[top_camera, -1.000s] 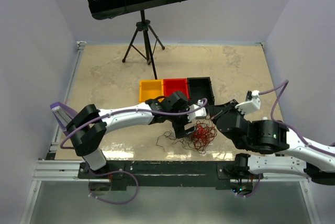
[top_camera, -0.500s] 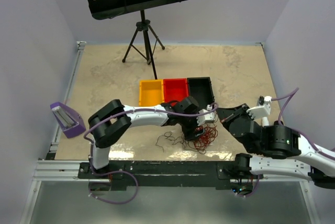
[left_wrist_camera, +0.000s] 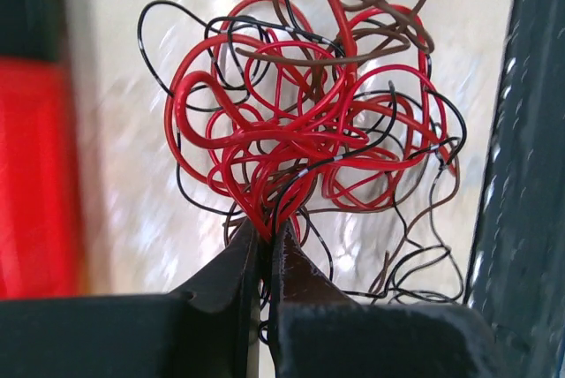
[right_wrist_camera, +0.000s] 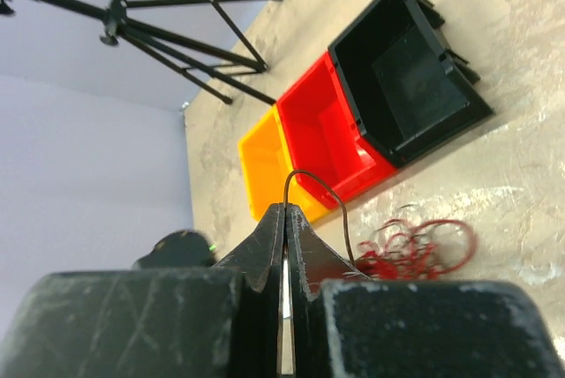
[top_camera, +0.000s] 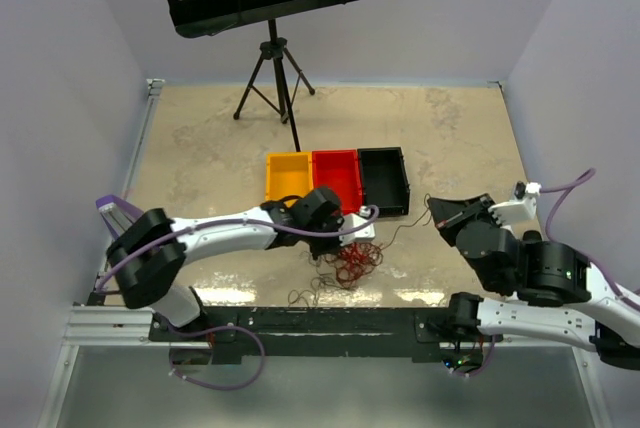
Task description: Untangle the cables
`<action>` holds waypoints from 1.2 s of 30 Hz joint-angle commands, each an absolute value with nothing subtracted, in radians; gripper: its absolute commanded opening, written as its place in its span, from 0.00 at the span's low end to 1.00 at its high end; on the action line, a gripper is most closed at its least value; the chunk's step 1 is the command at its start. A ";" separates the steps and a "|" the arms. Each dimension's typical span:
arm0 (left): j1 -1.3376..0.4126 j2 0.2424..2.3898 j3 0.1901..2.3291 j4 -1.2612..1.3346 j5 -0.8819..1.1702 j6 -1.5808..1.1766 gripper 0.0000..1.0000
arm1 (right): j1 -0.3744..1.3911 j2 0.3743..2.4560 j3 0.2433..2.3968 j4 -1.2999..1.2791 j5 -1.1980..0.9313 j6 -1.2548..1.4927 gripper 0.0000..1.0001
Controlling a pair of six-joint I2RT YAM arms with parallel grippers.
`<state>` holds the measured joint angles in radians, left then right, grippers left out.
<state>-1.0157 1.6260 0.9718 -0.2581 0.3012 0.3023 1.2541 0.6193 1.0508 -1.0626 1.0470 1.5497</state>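
The cables (left_wrist_camera: 309, 131) are a tangle of red, black and brown wires lying on the table near its front edge (top_camera: 350, 263). My left gripper (left_wrist_camera: 265, 235) is shut on a bunch of red and black strands at the tangle's far side, and it sits over the back of the tangle in the top view (top_camera: 350, 236). My right gripper (right_wrist_camera: 285, 210) is shut on one thin dark cable that arcs down to the red tangle (right_wrist_camera: 415, 250). In the top view the right gripper (top_camera: 436, 210) is well to the right of the tangle, with that strand stretched between them.
Three bins stand in a row just behind the tangle: yellow (top_camera: 272, 176), red (top_camera: 334, 157) and black (top_camera: 401, 176). A tripod music stand (top_camera: 276, 78) is at the back. A purple object (top_camera: 110, 208) sits at the left edge. The table's dark front rail (left_wrist_camera: 530, 175) runs close by.
My left gripper has shut on the tangle and dragged it left and nearer. My right gripper has drawn back to the right, still holding its thin strand.
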 commanded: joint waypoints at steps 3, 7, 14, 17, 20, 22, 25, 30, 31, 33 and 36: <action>-0.927 1.346 0.824 -0.468 0.137 0.474 0.00 | 1.229 0.592 1.111 -1.066 1.130 1.500 0.00; -0.925 1.198 0.700 -0.535 0.020 0.535 0.00 | 1.223 0.612 1.130 -1.066 1.186 1.486 0.00; -0.916 1.036 0.510 -0.506 -0.254 0.635 0.00 | 1.117 0.701 1.262 -1.062 1.339 1.294 0.00; -0.901 1.002 0.445 -0.468 -0.316 0.672 0.00 | 1.092 0.744 1.327 -1.062 1.411 1.198 0.00; -0.891 0.985 0.399 -0.440 -0.363 0.699 0.00 | 1.046 0.773 1.370 -1.060 1.479 1.120 0.00; -0.887 0.976 0.373 -0.423 -0.402 0.718 0.00 | 1.016 0.776 1.394 -1.057 1.525 1.066 0.00; -0.879 0.954 0.339 -0.416 -0.426 0.742 0.00 | 0.985 0.767 1.463 -1.054 1.591 0.997 0.00; -0.877 0.954 0.284 -0.379 -0.446 0.759 0.00 | 0.985 0.668 1.452 -0.588 1.634 0.457 0.00; -0.877 0.959 0.290 -0.377 -0.434 0.752 0.00 | 0.985 0.637 1.396 -0.410 1.622 0.305 0.00; -0.877 0.974 0.323 -0.383 -0.413 0.729 0.00 | 0.985 0.594 1.289 -0.109 1.597 0.088 0.00; -0.877 0.997 0.403 -0.423 -0.376 0.689 0.06 | 0.985 0.636 1.333 -0.246 1.536 0.260 0.00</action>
